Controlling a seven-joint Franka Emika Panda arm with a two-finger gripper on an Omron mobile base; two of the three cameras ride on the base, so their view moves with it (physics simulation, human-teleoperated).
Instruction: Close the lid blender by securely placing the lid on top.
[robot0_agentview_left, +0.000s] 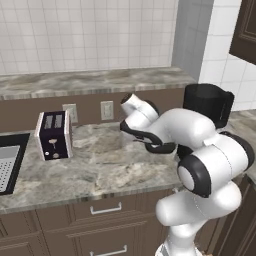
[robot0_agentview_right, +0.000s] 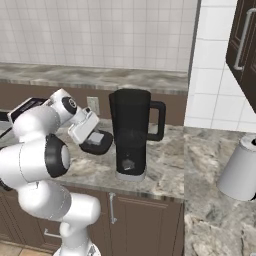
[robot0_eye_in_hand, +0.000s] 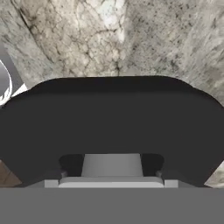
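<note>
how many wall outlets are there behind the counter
2: one outlet just behind the toaster, one further right beside the arm. Others may be hidden behind the arm or blender.

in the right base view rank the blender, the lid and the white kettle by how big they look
1. Blender, tallest by far.
2. Kettle, cut off by the picture's edge and nearer the camera, so its rank over the lid is by looks alone.
3. Lid, small, flat and partly behind the gripper.

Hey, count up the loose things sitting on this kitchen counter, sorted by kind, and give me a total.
Blender: 1
Lid, at the pincer: 1
Toaster: 1
White kettle-like jug: 1
Total: 4
</note>
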